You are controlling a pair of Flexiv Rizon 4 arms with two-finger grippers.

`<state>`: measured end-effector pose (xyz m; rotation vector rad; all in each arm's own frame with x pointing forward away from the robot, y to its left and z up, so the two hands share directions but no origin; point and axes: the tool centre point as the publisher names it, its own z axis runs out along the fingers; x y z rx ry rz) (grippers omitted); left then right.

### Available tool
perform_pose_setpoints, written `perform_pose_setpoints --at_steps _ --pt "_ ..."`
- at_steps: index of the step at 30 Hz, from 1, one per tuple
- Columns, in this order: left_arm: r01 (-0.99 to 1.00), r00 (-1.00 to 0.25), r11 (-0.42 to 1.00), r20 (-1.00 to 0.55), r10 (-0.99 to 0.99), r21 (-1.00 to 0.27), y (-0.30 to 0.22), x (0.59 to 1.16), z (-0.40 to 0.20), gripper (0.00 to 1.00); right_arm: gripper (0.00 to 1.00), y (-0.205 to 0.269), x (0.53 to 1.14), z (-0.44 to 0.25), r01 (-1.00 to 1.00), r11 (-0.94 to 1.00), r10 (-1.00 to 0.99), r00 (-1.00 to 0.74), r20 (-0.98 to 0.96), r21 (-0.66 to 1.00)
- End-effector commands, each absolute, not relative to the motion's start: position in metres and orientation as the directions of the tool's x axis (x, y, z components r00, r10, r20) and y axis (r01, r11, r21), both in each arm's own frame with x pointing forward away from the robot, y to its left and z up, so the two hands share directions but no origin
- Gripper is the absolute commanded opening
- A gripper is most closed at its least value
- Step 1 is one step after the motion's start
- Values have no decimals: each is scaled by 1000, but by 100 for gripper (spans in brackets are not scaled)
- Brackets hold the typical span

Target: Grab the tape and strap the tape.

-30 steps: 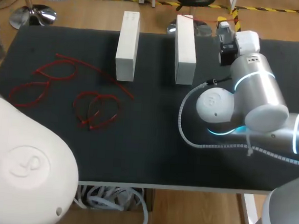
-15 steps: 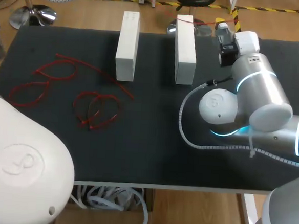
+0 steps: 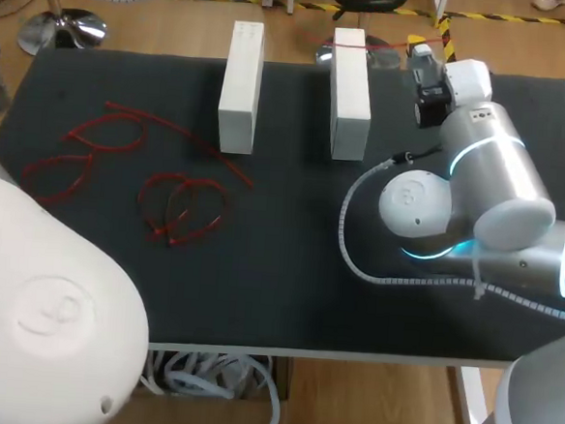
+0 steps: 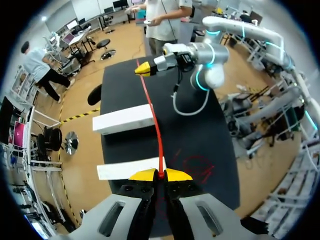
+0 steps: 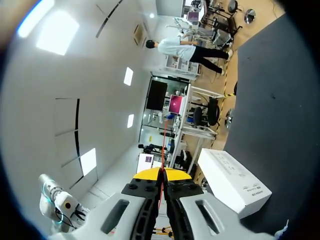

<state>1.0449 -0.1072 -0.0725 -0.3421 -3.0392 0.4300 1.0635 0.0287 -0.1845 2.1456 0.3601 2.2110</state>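
Observation:
A thin red tape (image 4: 152, 115) runs taut from my left gripper (image 4: 160, 174), which is shut on its near end, over two white boxes to my right gripper (image 4: 145, 68). In the right wrist view my right gripper (image 5: 161, 172) is shut on the tape (image 5: 162, 145), which leads straight ahead from its tips. The head view shows the right gripper (image 3: 422, 59) at the table's far right, with a short stretch of the tape (image 3: 372, 46) beside the right box. My left gripper itself is outside that view.
Two white boxes (image 3: 241, 85) (image 3: 349, 91) stand side by side at the back of the black table (image 3: 277, 289). Several loose red tape loops (image 3: 181, 207) lie on its left half. The right arm's cable (image 3: 350, 246) hangs over the table's right middle.
My right arm has edged slightly to the right. The stretch of tape by the right box has shifted a little. Both grippers stay shut.

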Motion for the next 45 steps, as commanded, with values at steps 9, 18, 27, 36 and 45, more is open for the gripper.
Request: perform_pose_setpoints --at_steps 9,18,27,36,45 --pt "158 -973 987 163 161 -33 -111 1057 -73 0 0 30 1066 -183 127 -969 209 -44 977 213" --pt "147 -979 988 136 151 -40 -113 1059 -69 0 0 31 1072 -183 144 -906 404 10 915 398" --pt "187 -974 981 124 191 -44 -119 1062 -69 0 0 37 1084 -162 122 -654 737 -122 665 747" --pt "187 -974 981 124 191 -44 -119 1062 -69 0 0 37 1093 -148 72 -241 945 -209 251 968" --pt "187 -974 981 124 191 -44 -119 1062 -69 0 0 36 1097 -144 22 402 889 -247 -384 916"
